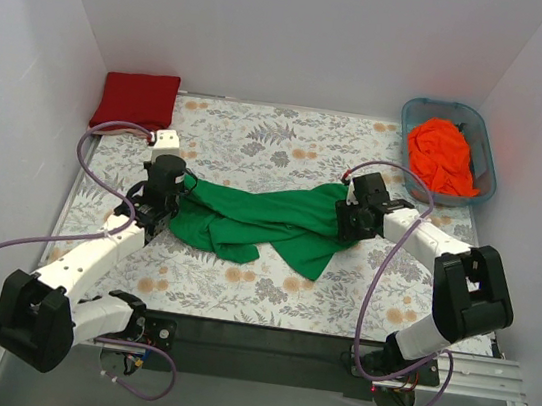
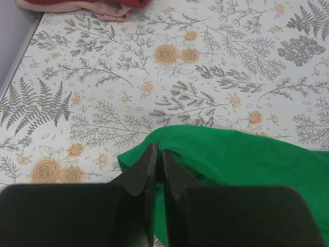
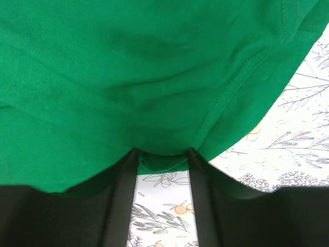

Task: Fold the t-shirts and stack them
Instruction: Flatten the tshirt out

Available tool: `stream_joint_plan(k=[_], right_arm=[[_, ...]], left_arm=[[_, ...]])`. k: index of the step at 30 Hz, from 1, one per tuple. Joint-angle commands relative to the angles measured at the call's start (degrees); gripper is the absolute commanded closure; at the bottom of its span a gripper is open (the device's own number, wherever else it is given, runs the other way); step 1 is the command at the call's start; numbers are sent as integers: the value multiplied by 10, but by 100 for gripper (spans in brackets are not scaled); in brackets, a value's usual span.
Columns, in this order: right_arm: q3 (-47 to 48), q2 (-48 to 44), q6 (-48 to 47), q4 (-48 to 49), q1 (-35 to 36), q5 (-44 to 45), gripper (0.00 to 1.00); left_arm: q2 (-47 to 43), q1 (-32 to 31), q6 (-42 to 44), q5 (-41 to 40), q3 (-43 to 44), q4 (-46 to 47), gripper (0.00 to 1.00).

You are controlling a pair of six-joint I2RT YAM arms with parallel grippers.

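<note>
A floral-patterned worktop (image 1: 250, 139) filled the space between white walls, seen from above. Across its middle a bright green t-shirt (image 1: 258, 221) lay crumpled and stretched out sideways, its two ends reaching the two robot arms.

At the far right corner stood a blue-grey tub (image 1: 487, 163), and a bright orange t-shirt (image 1: 441, 154) lay bunched inside it. At the far left corner a dark red t-shirt (image 1: 136, 98) lay folded into a neat square, well apart from the others.

The left claw (image 2: 158, 152) was clenched on the left edge of the green t-shirt. The right claw (image 3: 162, 154) had its fingers (image 3: 123, 195) parted, with a fold of the shirt's right end lying over and between the tips; whether they pressed it could not be told.
</note>
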Motion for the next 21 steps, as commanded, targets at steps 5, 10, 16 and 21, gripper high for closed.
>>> stream_joint_plan(k=[5, 10, 16, 21], right_arm=[[23, -2, -10, 21, 2, 17, 69], [20, 5, -10, 22, 3, 19, 90], [41, -12, -8, 14, 3, 24, 99], [151, -3, -7, -13, 2, 50, 99]], left_arm=[[-22, 3, 0, -2, -8, 9, 100], [-22, 2, -1, 0, -10, 9, 100], [-20, 2, -1, 1, -9, 8, 100], [-17, 2, 0, -1, -9, 8, 100]])
